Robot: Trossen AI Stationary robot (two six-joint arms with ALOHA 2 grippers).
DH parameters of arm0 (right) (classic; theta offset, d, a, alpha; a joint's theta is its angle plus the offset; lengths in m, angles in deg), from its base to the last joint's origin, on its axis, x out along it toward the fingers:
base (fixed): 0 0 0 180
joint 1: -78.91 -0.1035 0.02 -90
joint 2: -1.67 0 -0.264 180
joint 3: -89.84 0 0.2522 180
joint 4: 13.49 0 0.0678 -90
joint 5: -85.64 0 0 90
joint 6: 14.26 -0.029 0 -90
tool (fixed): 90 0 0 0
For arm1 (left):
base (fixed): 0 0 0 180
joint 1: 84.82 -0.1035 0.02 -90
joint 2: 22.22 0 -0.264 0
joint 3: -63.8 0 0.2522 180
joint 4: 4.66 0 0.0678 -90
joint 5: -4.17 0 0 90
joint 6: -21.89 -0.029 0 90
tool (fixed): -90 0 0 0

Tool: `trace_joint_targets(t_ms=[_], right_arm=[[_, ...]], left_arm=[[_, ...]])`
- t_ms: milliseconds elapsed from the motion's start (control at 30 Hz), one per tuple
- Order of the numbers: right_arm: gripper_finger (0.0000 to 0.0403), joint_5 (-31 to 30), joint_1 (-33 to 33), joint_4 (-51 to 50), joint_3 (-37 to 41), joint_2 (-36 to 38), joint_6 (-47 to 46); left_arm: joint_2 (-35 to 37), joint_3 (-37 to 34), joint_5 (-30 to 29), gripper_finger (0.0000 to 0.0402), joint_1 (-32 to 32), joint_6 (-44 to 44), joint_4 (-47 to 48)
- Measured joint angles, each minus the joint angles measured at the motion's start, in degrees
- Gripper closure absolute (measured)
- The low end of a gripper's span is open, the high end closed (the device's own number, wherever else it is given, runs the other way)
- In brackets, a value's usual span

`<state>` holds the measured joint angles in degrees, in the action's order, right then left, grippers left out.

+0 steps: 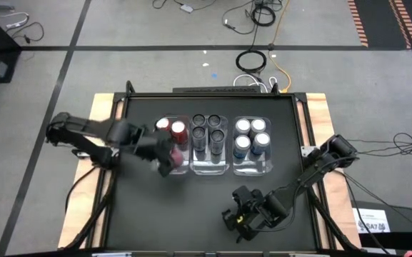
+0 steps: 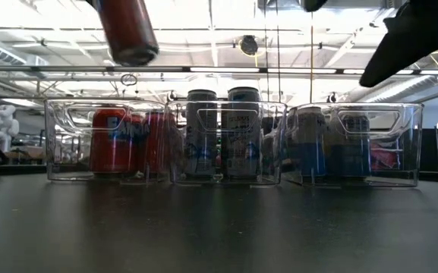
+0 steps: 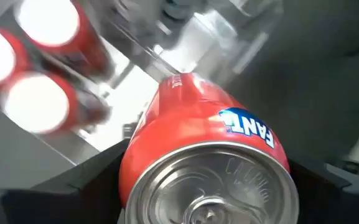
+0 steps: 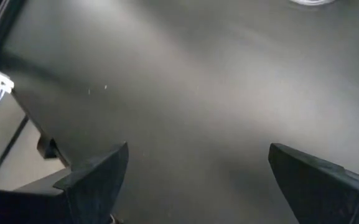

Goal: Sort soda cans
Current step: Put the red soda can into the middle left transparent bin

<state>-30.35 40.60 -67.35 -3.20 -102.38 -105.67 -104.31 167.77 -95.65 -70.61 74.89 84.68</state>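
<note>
Jaws, left: left gripper [image 3: 207,186] clamped on a red can [image 3: 207,149], one jaw on each side of its body; can carried in the air above the near part of the left bin [image 2: 59,144], tilted.
Jaws, right: right gripper [image 4: 198,174] wide apart, nothing between; hangs low over bare table [image 1: 191,207] at the near right, waiting.
Left bin: red cans [image 2: 111,140] standing inside; the high view shows two tops at the far end, the rest hidden by the arm.
Middle bin [image 1: 210,168]: four dark cans [image 1: 207,134], looks full.
Right bin [image 1: 253,168]: four silver-blue cans [image 1: 252,135], looks full.
Loose cans on table: none seen.
Progress: nearly done, by my reading. Two colours sorted; the held red can appears to be the last.
Left to do: lower it upright into the free near space of the left bin, let go, pull clear.
</note>
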Motion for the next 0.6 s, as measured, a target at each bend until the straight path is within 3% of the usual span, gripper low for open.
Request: trace_joint_targets(t_ms=[367, 600], right_arm=[[0.0021, 0.0, 4.9, 0.0, 0.0, 0.0, -5.1], [0.0021, 0.1, 6.5, 0.0, 0.0, 0.0, -8.9]], left_arm=[[-5.8, -1.2, 6.3, 0.0066, -14.6, -31.6, -0.3], [-10.9, -5.0, 7.1, 0.0065, -19.2, -44.1, -2.8]])
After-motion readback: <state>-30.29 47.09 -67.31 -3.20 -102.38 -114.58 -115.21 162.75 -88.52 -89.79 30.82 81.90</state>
